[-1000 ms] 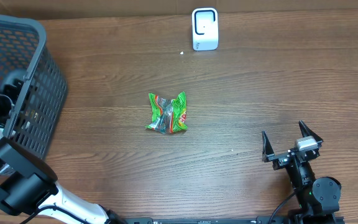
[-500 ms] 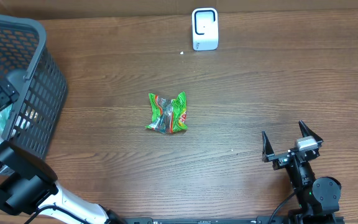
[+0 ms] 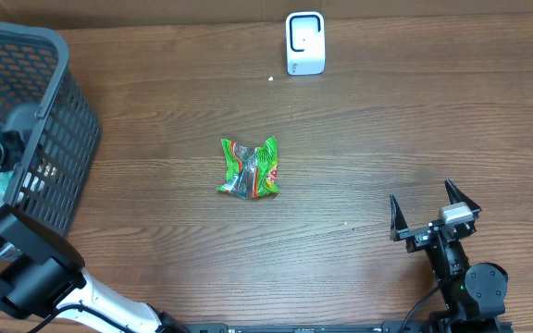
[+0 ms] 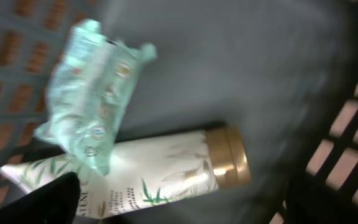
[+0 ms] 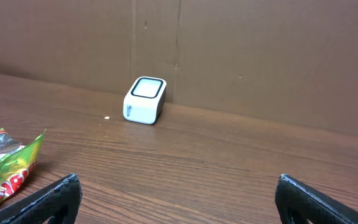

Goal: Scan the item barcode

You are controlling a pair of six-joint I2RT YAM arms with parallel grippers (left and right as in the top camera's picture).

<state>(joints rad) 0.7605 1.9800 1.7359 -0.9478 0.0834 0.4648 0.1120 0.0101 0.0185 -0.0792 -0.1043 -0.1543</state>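
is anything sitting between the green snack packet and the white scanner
Nothing visible blocks the way. Only bare table lies between the green snack packet and the white scanner. A tiny white speck sits near the scanner, slightly off that line.

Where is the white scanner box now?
In the overhead view, the white scanner stands at the table's far edge, beyond the green snack packet and slightly right of it. The right wrist view shows it before the cardboard wall.

Basket (image 3: 63, 157) at left edge of desk (image 3: 415, 120). Scanner (image 3: 304, 43) top centre, at back edge. Snack packet (image 3: 249, 168) mid-frame, below scanner. Inside basket: pouch (image 4: 89, 93) overlapping tube (image 4: 166, 171).
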